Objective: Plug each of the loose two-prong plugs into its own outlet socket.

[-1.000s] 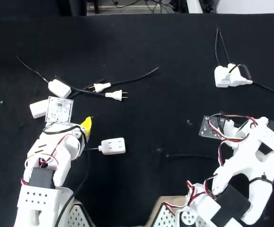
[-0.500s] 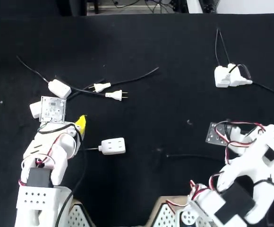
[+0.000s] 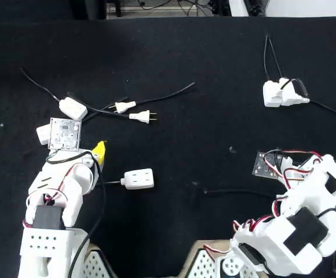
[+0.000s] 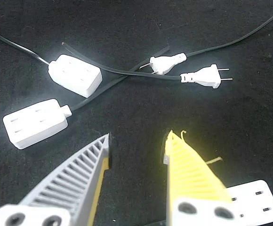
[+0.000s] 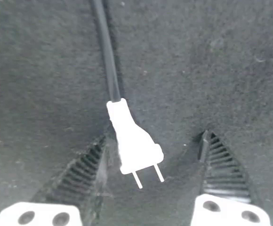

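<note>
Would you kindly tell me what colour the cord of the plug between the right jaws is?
The cord is black; best in the right wrist view.

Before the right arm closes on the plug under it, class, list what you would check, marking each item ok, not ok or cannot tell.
1. Right gripper, fingers open: ok.
2. Plug lying between them: ok.
3. Its cord free along its whole length: cannot tell, as it runs out of the picture.
4. Left gripper open and empty: ok.
5. An empty outlet available: ok.
6. The other two plugs plugged in: not ok, both lie loose.
</note>
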Available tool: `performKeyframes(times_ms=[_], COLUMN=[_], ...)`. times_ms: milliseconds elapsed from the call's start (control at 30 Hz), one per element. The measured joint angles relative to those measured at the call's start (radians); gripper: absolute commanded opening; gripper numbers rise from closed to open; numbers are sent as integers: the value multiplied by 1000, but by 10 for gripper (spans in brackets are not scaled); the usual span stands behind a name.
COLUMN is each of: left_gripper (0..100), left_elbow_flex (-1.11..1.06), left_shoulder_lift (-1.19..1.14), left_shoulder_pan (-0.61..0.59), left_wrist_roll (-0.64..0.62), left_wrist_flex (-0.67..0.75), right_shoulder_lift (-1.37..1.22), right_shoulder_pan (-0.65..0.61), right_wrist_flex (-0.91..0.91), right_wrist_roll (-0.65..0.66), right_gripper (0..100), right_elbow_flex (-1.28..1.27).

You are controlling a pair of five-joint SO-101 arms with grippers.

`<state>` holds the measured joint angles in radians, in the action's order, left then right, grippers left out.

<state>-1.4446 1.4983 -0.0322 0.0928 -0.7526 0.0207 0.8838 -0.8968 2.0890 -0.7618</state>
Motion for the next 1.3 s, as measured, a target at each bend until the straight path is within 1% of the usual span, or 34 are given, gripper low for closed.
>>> performKeyframes(times_ms=[67,100,167,200,333,433,533,667,800,867,1133,1200,1300], left_gripper=[198,198,198,198,198,198,198,198,198,198,198,198,198], left_elbow_flex=[0,0,0,0,0,0,0,0,0,0,0,0,0], left_shoulder_lift=[0,0,0,0,0,0,0,0,0,0,0,0,0], left_shoulder_pan=[0,0,0,0,0,0,0,0,0,0,0,0,0], left_wrist_roll=[0,0,0,0,0,0,0,0,0,0,0,0,0], left_wrist_flex=[0,0,0,0,0,0,0,0,0,0,0,0,0], right_shoulder_lift=[-9,-9,-25,-25,-23,17,69,158,229,249,269,269,269], right_shoulder_pan=[8,9,9,9,9,9,-51,-173,-304,-364,-608,-658,-700], right_wrist_flex=[20,28,44,48,32,-63,-216,-393,-456,-460,-463,-417,-339], right_wrist_roll=[2,2,2,0,-8,-57,-146,-333,-575,-683,-1039,-1175,-1412], right_gripper=[44,3,29,11,10,10,10,10,10,11,11,11,11], right_elbow_flex=[0,3,28,28,29,9,28,91,137,140,140,140,140])
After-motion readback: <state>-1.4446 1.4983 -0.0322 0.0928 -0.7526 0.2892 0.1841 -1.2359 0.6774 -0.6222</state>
